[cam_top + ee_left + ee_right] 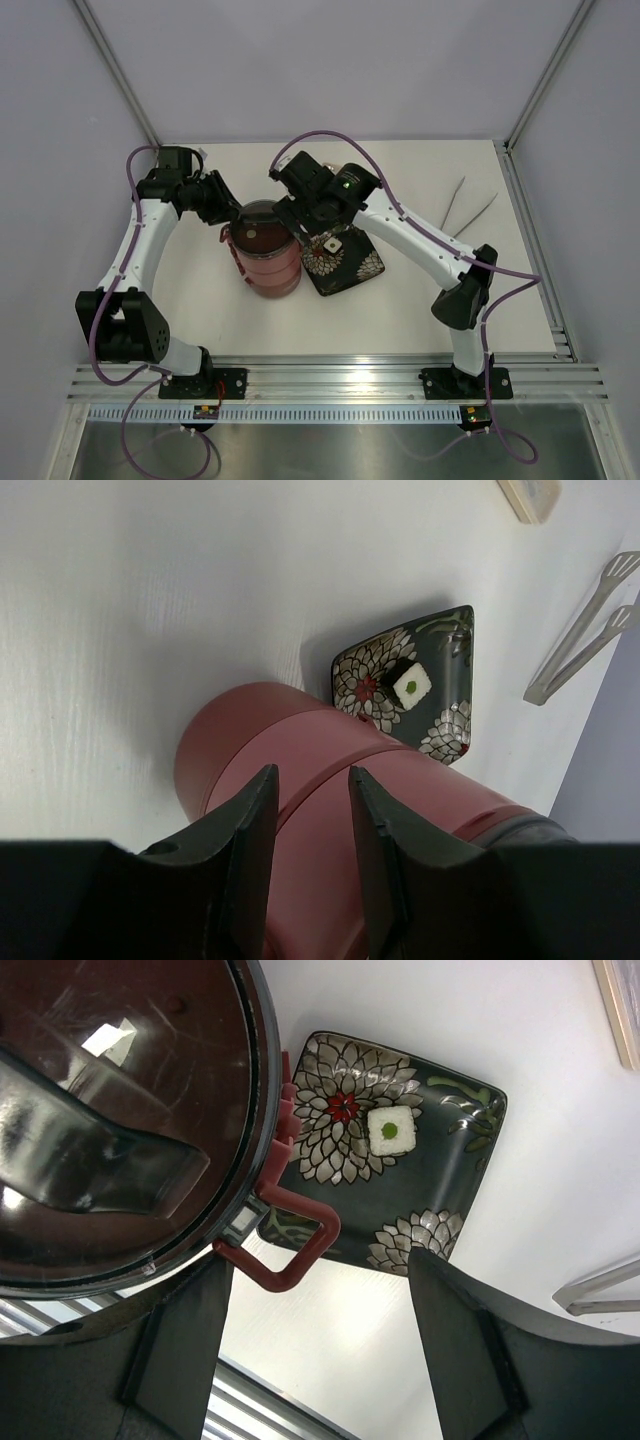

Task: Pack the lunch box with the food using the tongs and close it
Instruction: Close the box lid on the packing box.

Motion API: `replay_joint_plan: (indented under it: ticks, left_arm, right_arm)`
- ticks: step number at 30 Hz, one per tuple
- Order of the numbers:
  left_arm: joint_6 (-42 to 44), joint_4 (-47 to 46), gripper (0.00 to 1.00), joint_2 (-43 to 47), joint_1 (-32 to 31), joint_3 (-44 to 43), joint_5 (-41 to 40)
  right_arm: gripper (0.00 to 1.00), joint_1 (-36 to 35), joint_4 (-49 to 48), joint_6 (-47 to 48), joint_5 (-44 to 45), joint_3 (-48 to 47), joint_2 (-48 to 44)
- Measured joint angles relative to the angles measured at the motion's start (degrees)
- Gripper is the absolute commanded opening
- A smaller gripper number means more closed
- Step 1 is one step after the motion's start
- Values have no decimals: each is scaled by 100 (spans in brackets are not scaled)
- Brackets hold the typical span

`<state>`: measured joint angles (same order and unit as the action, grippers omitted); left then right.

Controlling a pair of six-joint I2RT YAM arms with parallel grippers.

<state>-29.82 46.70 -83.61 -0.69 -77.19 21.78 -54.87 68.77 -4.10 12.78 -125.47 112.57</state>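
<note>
Stacked dusty-red round lunch box (pixel 268 262) looks packed and lidded, and the slim silvery tongs (pixel 468 208) lie aside, so only clasping seems left. Right gripper (pixel 318 1280) gapes empty; whether the left gripper (pixel 310 775) holds anything, I can't tell.

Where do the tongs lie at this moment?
In the top view, the tongs lie on the right side of the table, to the right of the flowered plate, with nothing holding them.

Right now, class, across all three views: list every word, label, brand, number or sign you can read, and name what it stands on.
No text can be read in any view.
Small tags at the arm bases: too small to read.
Plate: flower pattern only, no lettering.
Lunch box and tongs: no markings visible.
</note>
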Motion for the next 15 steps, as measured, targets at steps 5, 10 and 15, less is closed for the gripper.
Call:
replay_joint_plan:
  ticks: [5,10,15]
  left_arm:
    - [2,46,37,22,0,68,-15]
    - [2,83,37,31,0,81,-39]
    - [13,208,38,33,4,70,-136]
  right_arm:
    - [77,79,-4,0,-17,0,11]
    - [77,118,7,0,-24,-90,70]
    - [77,170,0,-22,-44,-98,90]
